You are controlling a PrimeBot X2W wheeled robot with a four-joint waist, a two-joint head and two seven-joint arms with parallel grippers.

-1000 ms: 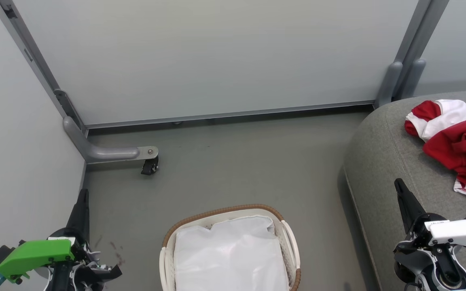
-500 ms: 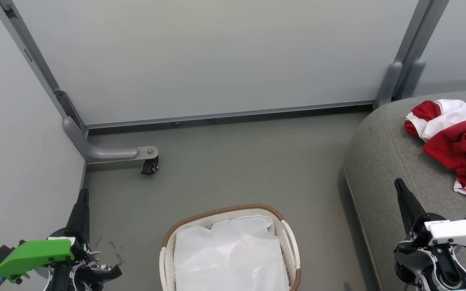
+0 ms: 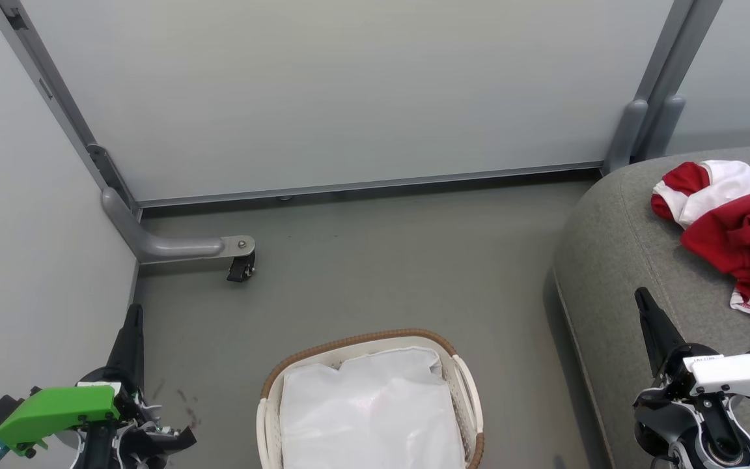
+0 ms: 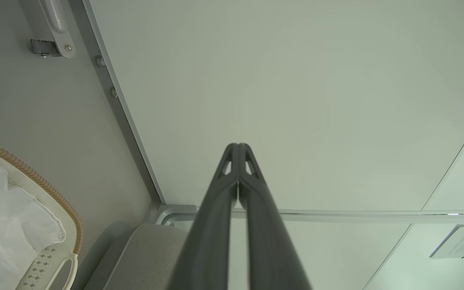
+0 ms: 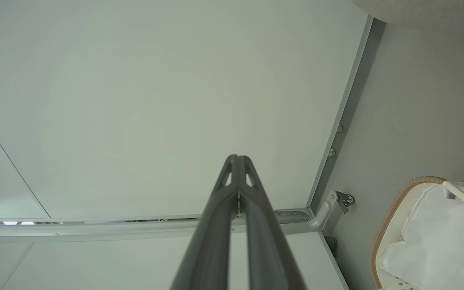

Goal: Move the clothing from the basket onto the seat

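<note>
A: Where is the clothing [image 3: 736, 228]?

B: At the right edge of the head view. It lies in a crumpled red and white heap on the seat [image 3: 616, 260], which takes up the frame's right side. A white panel sits at the heap's upper left, and a scrap of striped trim shows at its lower edge.

A: And the basket [image 3: 359, 340]?

B: Bottom centre, on the floor [image 3: 381, 260], left of the seat and apart from it. The white liner cloth [image 3: 368, 417] lies inside.

A: What is the left end effector [image 4: 237, 146] doing?

B: It is in the lower left of the head view, pointing up the frame beside the pale wall panel [image 3: 23, 228]. Its wrist view shows both dark fingers pressed together, tips touching, gripping nothing.

A: The right end effector [image 5: 237, 157]?

B: Lower right of the head view, over the seat's near edge and well apart from the clothing. Its fingers are also closed tip to tip and hold nothing.

A: Anything else?

B: A caster wheel [image 3: 241, 268] stands on the floor at middle left.
</note>
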